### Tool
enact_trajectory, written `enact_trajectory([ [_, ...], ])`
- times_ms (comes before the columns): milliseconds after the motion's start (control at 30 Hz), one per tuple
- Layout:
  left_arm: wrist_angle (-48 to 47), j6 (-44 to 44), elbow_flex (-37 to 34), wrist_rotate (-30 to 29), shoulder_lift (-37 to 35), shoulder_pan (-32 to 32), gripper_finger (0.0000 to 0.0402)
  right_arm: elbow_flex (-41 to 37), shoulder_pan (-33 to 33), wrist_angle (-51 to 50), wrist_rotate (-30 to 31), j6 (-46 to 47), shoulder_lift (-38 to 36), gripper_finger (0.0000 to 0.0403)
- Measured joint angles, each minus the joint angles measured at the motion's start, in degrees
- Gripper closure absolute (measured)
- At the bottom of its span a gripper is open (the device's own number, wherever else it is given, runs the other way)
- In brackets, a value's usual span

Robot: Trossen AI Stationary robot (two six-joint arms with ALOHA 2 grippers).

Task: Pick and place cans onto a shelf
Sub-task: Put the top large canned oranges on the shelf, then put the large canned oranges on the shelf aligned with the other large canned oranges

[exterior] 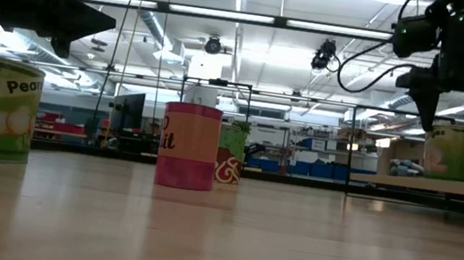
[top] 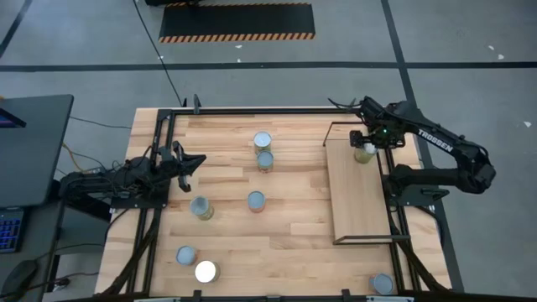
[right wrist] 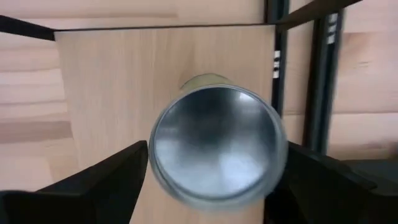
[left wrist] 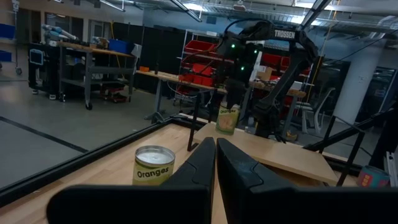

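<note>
Cans are what matters here, and one olive-labelled can (top: 364,153) stands upright on the shelf (top: 359,205), at its far corner, directly under the right gripper (top: 366,143). Seen from the right wrist, its shiny round top (right wrist: 216,146) sits between the two dark fingers (right wrist: 112,171), whose jaws stand wide on either side with a gap to the tin. From counter height the gripper hangs above the can (exterior: 450,152), fingertips just over its rim, not gripping it.

The shelf is a light-wood panel in a thin black frame, raised a little above the counter (top: 294,243) on its right side.

Across the counter the left gripper (top: 195,161) waits near the left edge, its jaws pressed together and holding nothing. Ahead of it stands a can marked "Oranges" (left wrist: 153,164).

Seven more cans stand on the counter: two close together near the far middle (top: 263,141), one at the centre (top: 256,200), one nearer the left arm (top: 200,206), two at the near left (top: 186,255), and one at the near right corner (top: 383,283).
</note>
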Motion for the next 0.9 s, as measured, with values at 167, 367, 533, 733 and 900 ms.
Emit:
enact_trajectory([
  [167,0.00,0.00,0.00,0.00,0.02,0.00,0.0379,7.09,2.77,-7.77,4.81,2.92,0.00,0.0037],
  [367,-0.02,-0.01,0.01,0.00,0.01,0.00,0.0379,16.39,7.57,-10.03,5.73,5.47,-0.04,0.0039],
  [533,0.07,0.68,0.00,-0.04,0.02,0.00,0.0379,19.98,14.48,-1.95,5.53,9.10,0.23,0.0040],
  [733,0.83,1.85,0.02,-0.02,0.01,0.07,0.0379,20.02,24.27,10.52,4.91,10.72,7.33,0.0041],
  [900,1.20,-3.51,0.02,-0.02,0.00,0.07,0.0379,20.00,29.73,26.32,3.09,9.03,16.43,0.0044],
])
